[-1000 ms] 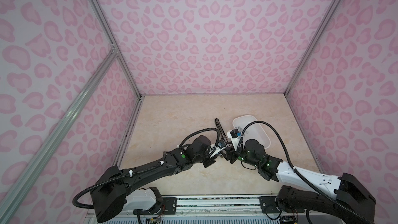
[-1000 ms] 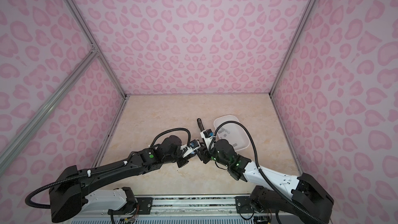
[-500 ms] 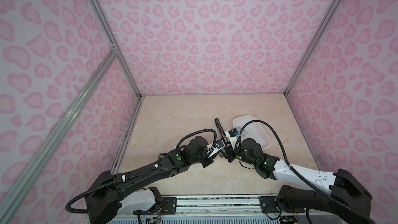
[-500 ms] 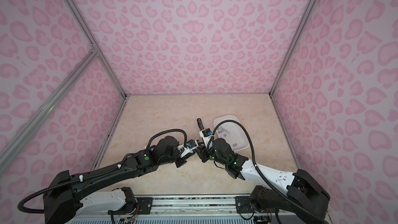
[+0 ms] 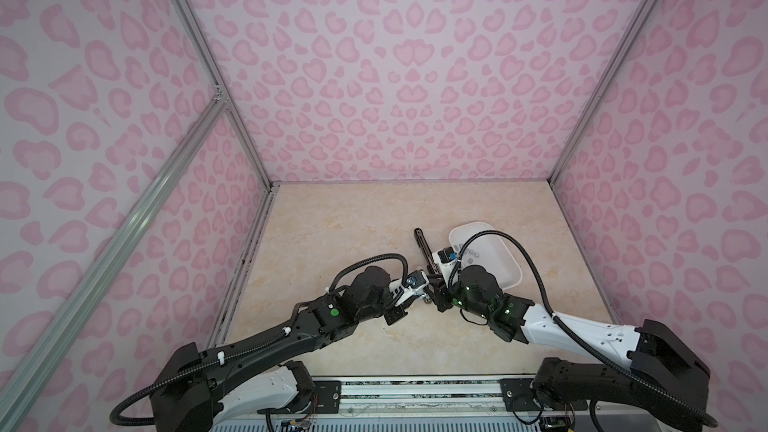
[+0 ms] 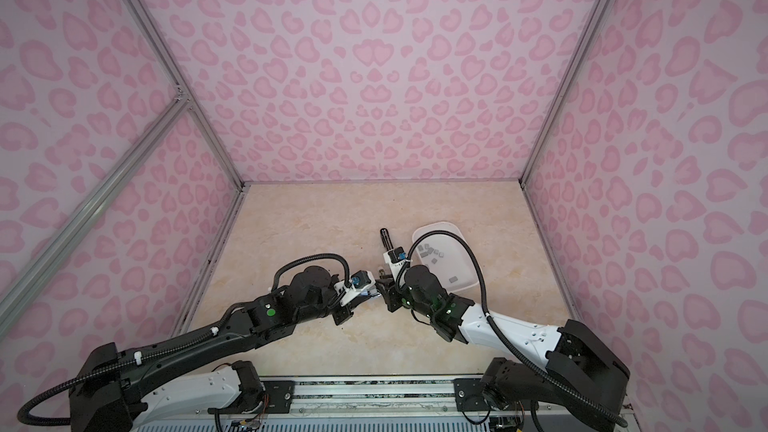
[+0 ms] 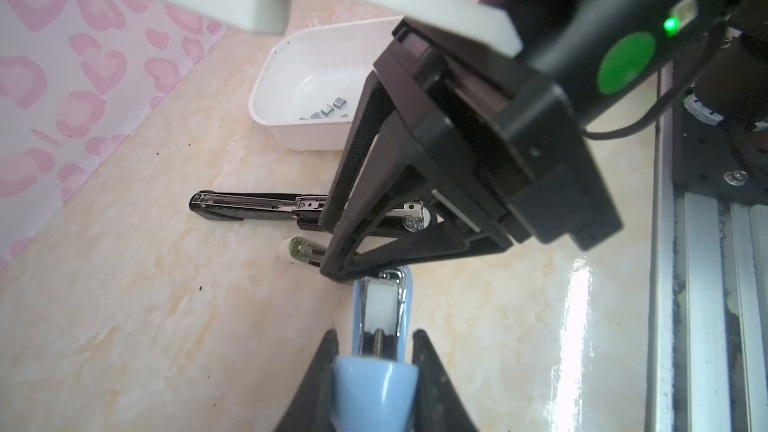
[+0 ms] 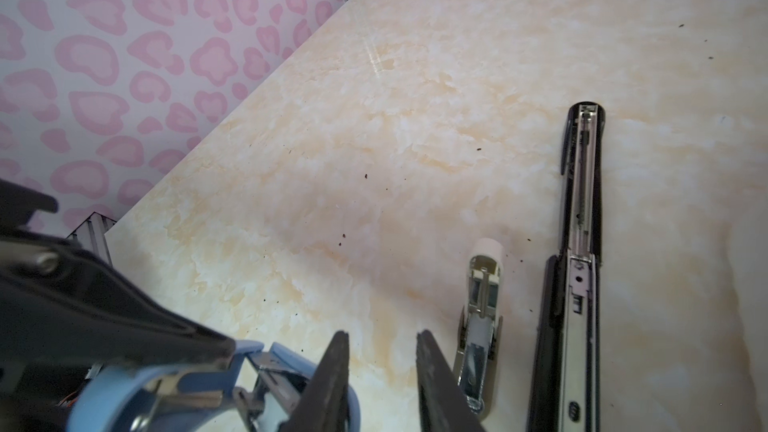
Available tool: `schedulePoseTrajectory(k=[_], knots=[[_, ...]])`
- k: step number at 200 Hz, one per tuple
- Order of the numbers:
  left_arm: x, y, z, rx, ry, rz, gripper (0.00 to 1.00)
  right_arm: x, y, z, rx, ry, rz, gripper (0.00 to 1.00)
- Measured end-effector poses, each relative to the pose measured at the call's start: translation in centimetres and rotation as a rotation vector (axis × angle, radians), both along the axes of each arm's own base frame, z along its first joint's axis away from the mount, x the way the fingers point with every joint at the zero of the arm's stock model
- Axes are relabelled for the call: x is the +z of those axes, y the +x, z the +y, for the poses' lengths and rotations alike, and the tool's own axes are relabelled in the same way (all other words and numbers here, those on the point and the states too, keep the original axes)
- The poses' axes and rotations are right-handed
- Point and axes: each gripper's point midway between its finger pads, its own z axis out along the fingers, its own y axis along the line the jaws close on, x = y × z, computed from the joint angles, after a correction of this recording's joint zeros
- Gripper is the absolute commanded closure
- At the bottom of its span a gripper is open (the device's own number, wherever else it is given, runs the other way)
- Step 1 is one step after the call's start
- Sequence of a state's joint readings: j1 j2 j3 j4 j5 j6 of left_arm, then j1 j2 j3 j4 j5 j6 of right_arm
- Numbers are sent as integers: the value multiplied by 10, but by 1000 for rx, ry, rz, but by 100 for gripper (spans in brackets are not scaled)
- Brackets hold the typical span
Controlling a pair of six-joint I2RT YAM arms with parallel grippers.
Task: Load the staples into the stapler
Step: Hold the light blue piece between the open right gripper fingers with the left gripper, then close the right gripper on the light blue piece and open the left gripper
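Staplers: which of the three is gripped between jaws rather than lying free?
The light blue stapler, clamped in the left gripper; the long black stapler and small white stapler lie on the table.

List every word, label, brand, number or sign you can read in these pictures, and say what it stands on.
None: no word, number or brand can be read in any view.
Green sticker on the right arm: plain, no writing.
Black stapler: marks on its metal, too small to read.
Blue stapler, white tray: no writing shows.
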State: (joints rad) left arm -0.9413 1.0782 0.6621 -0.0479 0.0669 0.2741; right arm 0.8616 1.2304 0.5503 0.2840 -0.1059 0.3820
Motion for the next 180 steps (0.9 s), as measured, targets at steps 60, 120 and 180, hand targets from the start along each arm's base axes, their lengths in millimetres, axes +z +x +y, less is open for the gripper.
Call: schedulePoseTrajectory(k=[60, 120, 180], knots=[[20, -1, 14, 3, -135, -19, 96, -9, -6, 9, 40, -19, 33, 72], [36, -9, 13, -47, -244, -33, 96, -12, -21, 22, 115, -22, 46, 71], [46, -11, 16, -88, -334, -16, 96, 3, -23, 1, 74, -20, -42, 46]])
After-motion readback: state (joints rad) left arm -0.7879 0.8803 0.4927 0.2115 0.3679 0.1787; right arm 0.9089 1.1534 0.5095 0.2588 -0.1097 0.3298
